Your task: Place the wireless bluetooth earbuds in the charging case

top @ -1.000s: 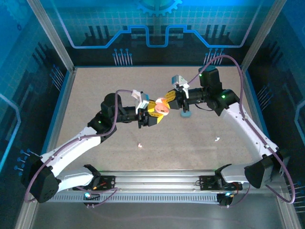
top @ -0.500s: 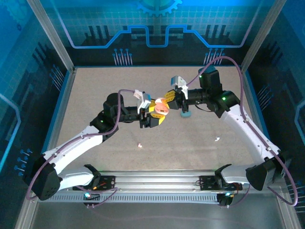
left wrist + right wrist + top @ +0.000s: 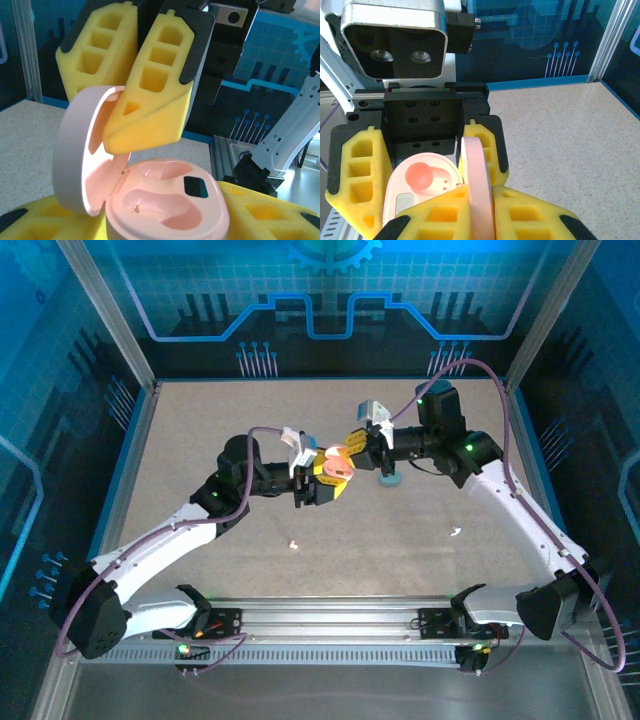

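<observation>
While the left gripper is clamped on the base of the pink charging case and holds it above the counter, the right gripper has its yellow fingers closed on the open lid, one pad inside it and one behind. Both wells look empty. The earbuds are, I judge, the tiny white pieces on the counter. One lies toward the front left and a second earbud toward the front right, both well apart from the case.

To do this step well, the lid should go fully back without twisting the hinge, and then be released slowly. The two grippers work very close together, so the right one should retreat straight backward. A teal disc lies just beside it, but toward the front the counter offers open room.
</observation>
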Available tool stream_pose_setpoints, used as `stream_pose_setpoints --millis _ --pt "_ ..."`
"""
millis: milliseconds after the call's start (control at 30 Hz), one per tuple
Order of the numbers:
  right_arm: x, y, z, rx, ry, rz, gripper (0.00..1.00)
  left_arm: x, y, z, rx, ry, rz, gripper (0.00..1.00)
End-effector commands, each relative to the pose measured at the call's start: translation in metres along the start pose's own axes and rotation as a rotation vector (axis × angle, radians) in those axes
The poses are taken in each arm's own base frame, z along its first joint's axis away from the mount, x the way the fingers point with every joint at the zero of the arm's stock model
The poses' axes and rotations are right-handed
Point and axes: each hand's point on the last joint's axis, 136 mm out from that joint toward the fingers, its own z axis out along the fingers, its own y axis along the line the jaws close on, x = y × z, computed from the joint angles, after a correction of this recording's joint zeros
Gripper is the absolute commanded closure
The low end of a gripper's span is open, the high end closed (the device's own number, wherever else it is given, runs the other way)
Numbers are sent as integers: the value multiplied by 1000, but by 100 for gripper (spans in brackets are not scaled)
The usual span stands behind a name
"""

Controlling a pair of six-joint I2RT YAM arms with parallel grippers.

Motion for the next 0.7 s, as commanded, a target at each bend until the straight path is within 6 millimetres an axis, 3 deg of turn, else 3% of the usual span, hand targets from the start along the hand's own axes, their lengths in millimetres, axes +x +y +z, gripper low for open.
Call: stream_pose_setpoints --millis 0,667 --pt "-7 10 -1 -16 -19 -37 85 0 -2 2 10 -7 18 47" --pt "-7 8 1 -15 -10 -10 84 1 -5 0 17 0 42 45"
